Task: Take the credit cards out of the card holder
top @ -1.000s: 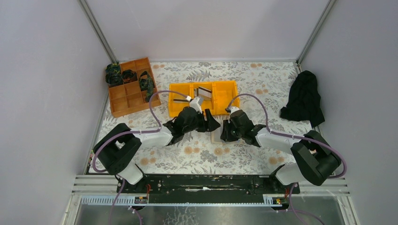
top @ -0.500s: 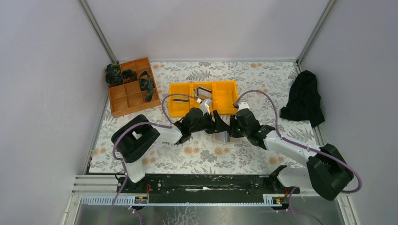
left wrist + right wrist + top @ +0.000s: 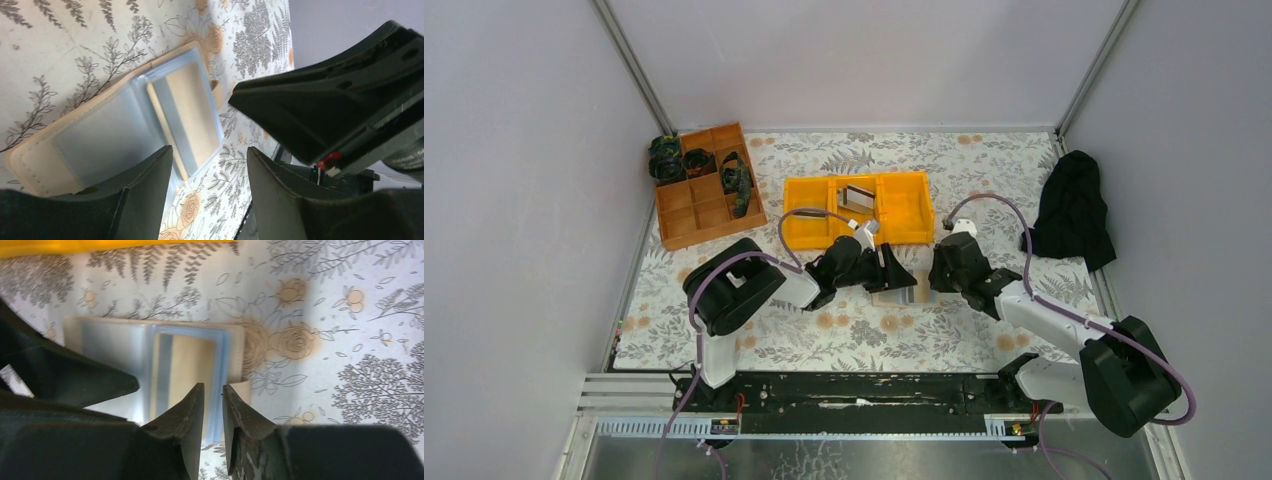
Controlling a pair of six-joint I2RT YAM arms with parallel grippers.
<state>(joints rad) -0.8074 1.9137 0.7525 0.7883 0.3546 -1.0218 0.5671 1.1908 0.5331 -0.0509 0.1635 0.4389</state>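
Card holder (image 3: pixel 894 293) lies open on table (image 3: pixel 824 335) – left gripper (image 3: pixel 209 155) jaws apart over its edge, right gripper (image 3: pixel 213 388) nearly closed above tan credit card (image 3: pixel 192 365) (grip unclear).

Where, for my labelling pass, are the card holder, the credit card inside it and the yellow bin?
card holder (image 3: pixel 30 165): left wrist view, tan stitched border.
credit card (image 3: pixel 192 357): right wrist view, tan face.
yellow bin (image 3: pixel 904 208): top external view, bare right compartment floor.
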